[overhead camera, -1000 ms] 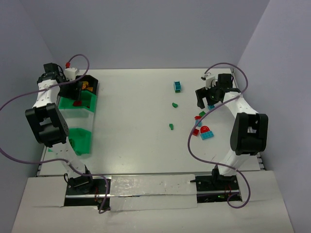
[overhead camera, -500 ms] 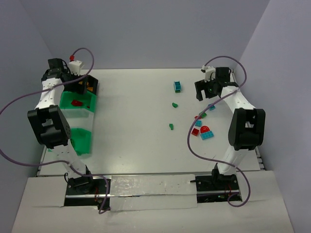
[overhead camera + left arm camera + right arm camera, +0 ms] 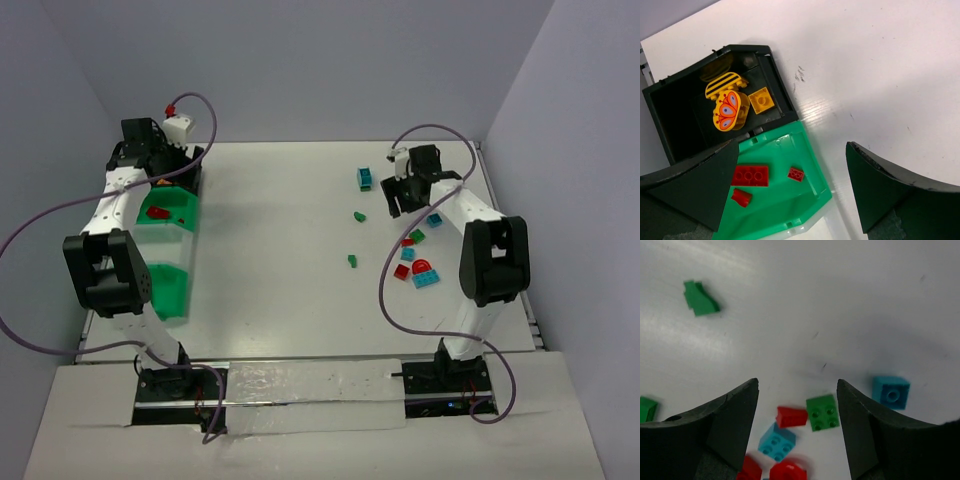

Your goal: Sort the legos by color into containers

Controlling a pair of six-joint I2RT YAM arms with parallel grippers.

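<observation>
My left gripper [image 3: 172, 168] [image 3: 791, 146] is open and empty above the join of the black bin [image 3: 670, 115] and the first green bin [image 3: 805, 150]. The black bin holds yellow pieces [image 3: 762, 100]. The green bin holds three red bricks [image 3: 750, 175]. My right gripper [image 3: 392, 198] [image 3: 797, 382] is open and empty above the table. A green brick [image 3: 822, 412], a red brick [image 3: 791, 416] and a teal brick [image 3: 777, 441] lie below its jaws. More legos lie loose: a teal one [image 3: 365, 179], two green ones [image 3: 359, 215] [image 3: 352, 261] and a red-and-teal cluster [image 3: 422, 270].
The bins stand in a row along the table's left edge, with a further green bin [image 3: 165, 285] nearer the arm base. Another teal brick [image 3: 890, 391] lies right of my right jaw. Purple cables loop from both arms.
My left gripper has moved back from over the green bin towards the black bin, leaving a red brick in the green bin. My right gripper has moved a little left.
</observation>
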